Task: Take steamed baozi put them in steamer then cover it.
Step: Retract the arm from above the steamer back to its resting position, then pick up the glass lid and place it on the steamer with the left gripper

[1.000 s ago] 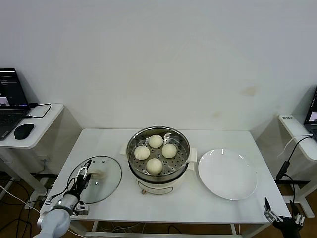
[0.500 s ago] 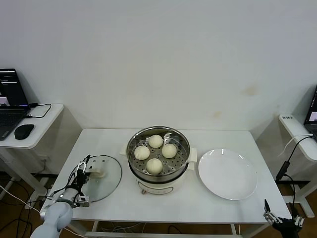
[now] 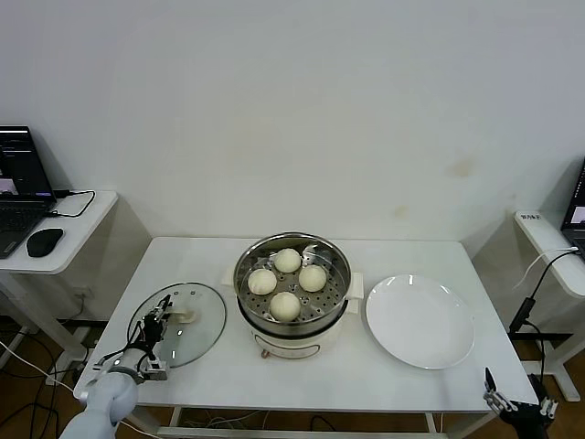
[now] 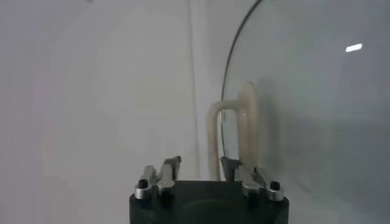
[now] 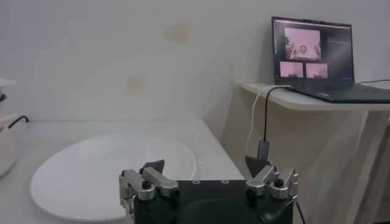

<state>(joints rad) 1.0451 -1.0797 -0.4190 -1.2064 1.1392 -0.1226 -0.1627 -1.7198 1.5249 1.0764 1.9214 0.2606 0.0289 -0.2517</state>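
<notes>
The steamer (image 3: 294, 346) stands at the table's middle with no lid on it. Four baozi lie on its perforated tray, among them the front one (image 3: 284, 305) and the back one (image 3: 287, 260). The glass cover (image 3: 203, 320) lies flat on the table to the steamer's left, its cream handle (image 3: 189, 316) on top. My left gripper (image 3: 159, 321) is closing, low over the cover, around the handle's bar and not touching it. In the left wrist view the handle's bar runs between the closing fingers (image 4: 201, 163). My right gripper (image 3: 513, 404) hangs open near the table's front right corner.
A flat white plate (image 3: 420, 320) lies right of the steamer and fills the lower left of the right wrist view (image 5: 113, 173). A side table with a laptop (image 3: 18, 187) and a mouse (image 3: 44, 241) stands at far left. Another laptop (image 5: 314, 58) sits on a shelf at far right.
My left gripper went forward to the cover's handle and began to close. My right gripper sank a little lower. The baozi and steamer have not moved.
</notes>
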